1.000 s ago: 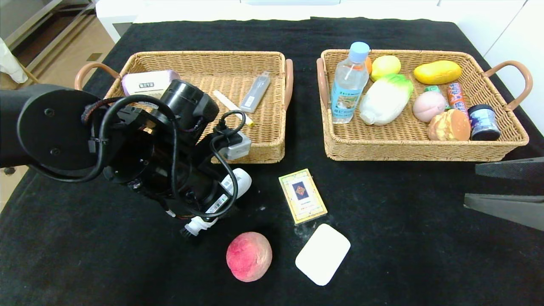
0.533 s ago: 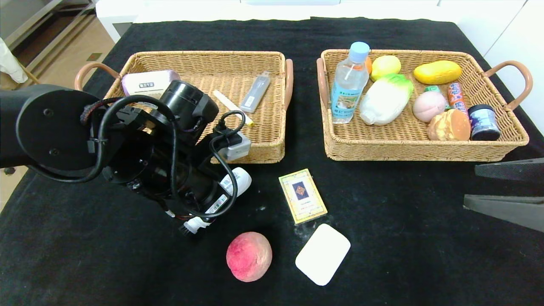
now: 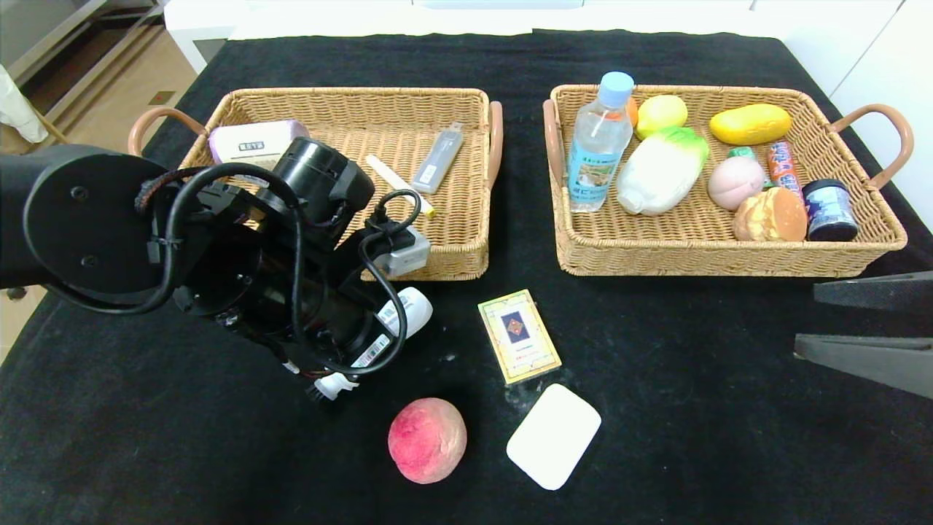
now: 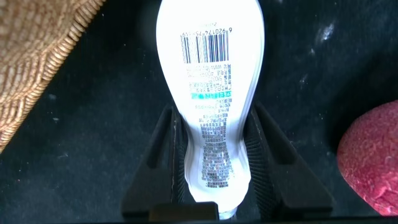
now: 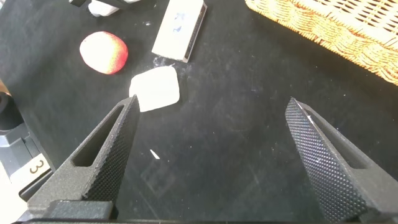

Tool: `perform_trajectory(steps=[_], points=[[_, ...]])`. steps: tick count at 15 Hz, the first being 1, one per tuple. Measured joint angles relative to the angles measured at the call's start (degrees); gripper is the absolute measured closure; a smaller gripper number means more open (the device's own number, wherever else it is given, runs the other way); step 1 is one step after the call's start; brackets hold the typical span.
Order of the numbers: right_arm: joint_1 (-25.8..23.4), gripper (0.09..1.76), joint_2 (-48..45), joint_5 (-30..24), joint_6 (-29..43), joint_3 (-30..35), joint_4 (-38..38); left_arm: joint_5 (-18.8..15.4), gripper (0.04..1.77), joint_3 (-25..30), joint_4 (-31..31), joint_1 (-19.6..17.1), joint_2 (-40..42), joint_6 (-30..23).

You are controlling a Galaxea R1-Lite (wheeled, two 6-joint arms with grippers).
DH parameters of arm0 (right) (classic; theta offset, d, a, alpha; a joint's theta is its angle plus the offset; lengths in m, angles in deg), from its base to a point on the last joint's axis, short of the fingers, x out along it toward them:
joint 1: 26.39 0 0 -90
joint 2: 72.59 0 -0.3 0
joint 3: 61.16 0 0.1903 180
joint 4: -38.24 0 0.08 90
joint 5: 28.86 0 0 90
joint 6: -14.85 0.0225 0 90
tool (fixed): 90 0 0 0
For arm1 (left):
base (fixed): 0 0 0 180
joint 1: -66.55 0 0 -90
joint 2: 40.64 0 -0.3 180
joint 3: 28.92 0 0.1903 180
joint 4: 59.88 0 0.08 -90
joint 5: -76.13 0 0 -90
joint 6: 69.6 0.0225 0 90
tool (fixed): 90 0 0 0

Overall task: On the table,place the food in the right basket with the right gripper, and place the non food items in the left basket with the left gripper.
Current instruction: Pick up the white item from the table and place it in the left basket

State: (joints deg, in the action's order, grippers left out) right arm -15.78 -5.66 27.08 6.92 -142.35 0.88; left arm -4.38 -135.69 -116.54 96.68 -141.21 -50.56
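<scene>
Down at the near-left of the table (image 3: 656, 408), our left gripper (image 4: 214, 158) has its two fingers clamped on the narrow neck of the white slim bottle (image 4: 211, 93), which lies on the black cloth just in front of the left basket (image 3: 452, 255). From the head view we see only its rounded base and its brush tip poking out either side of the arm. We judge the grip good, so the job now is a clean lift: we want to rise straight up first, high enough for the long body to clear the woven front wall, then swing over and set it down in an open patch of the basket. We watch the heavy end, since held by the neck it may droop or swivel. Over on the right, our right gripper (image 5: 211, 155) hangs parked with fingers spread wide and nothing in them, while the peach (image 3: 427, 440), card box (image 3: 519, 336) and white pad (image 3: 554, 436) wait on the cloth
</scene>
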Motion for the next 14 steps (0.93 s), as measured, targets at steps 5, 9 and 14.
perform_trajectory(steps=[5, 9, 14], points=[[0.0, 0.14, -7.8, 0.0, 0.0, 0.0, 0.0, 0.0, 1.15, -0.3, -1.2, 0.1, 0.1, 0.0], [0.0, 0.14, -13.8, 0.0, 0.0, 0.0, 0.0, 0.0, 1.15, -0.3, -2.2, 0.5, 0.3, -0.1], [0.0, 0.14, -3.0, 0.0, 0.0, 0.0, 0.0, 0.1, 1.15, -0.5, -2.3, 0.6, 1.5, 0.0]])
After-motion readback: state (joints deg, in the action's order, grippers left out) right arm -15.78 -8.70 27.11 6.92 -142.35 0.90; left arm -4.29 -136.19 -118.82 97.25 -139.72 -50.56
